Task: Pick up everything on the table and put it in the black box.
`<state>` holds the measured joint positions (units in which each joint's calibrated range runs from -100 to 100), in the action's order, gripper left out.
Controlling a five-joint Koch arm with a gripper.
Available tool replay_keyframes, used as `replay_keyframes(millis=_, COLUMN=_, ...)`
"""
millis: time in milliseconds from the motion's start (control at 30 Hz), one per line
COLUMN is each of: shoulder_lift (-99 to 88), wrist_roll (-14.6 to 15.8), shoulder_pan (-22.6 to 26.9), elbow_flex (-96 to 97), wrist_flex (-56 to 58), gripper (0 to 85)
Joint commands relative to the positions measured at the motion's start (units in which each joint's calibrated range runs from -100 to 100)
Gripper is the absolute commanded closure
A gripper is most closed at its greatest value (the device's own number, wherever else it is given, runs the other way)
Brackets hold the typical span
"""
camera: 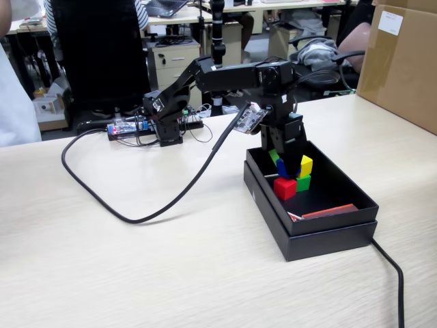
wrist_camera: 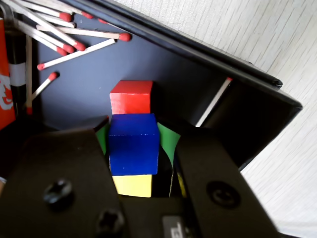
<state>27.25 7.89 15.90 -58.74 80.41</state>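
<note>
Office desk | claw (wrist_camera: 132, 148) closed around blue cube (wrist_camera: 132, 144) | inside black box (camera: 341, 181), beside red cube (wrist_camera: 131, 96)

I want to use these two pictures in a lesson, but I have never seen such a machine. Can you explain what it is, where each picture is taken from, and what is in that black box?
The machine is a small black robot arm bolted to a pale wooden table, ending in a two-fingered gripper. One picture comes from a fixed camera beside the table; the other from a camera riding on the gripper, looking down between its jaws.

The arm reaches into a shallow black cardboard box. Inside lie four small cubes: red cube, blue cube, yellow cube and green cube. The blue cube sits between the jaws, on top of the others; whether it is still squeezed or just let go, the pictures do not settle. Red-tipped matchsticks lie in the box too. A black cable loops over the table.
</note>
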Motion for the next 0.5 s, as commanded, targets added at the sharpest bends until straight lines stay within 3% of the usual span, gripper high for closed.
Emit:
replay_keyframes(millis=0, shoulder_lift=-1.72, wrist_roll=0.63, shoulder_pan=0.24, elbow_flex=0.08, wrist_flex=1.19, gripper=53.7)
replay_keyframes(millis=100, shoulder_lift=-2.87, wrist_roll=0.63, shoulder_pan=0.0, elbow_flex=0.72, wrist_flex=1.45, gripper=46.3)
replay_keyframes(millis=333, shoulder_lift=-17.21, wrist_roll=0.05, shoulder_pan=-2.39, elbow_flex=3.07, wrist_flex=2.74, gripper=46.0)
replay_keyframes(millis=467, shoulder_lift=-31.21, wrist_roll=-2.1, shoulder_pan=-5.23, elbow_flex=7.52, wrist_flex=2.74, gripper=43.5)
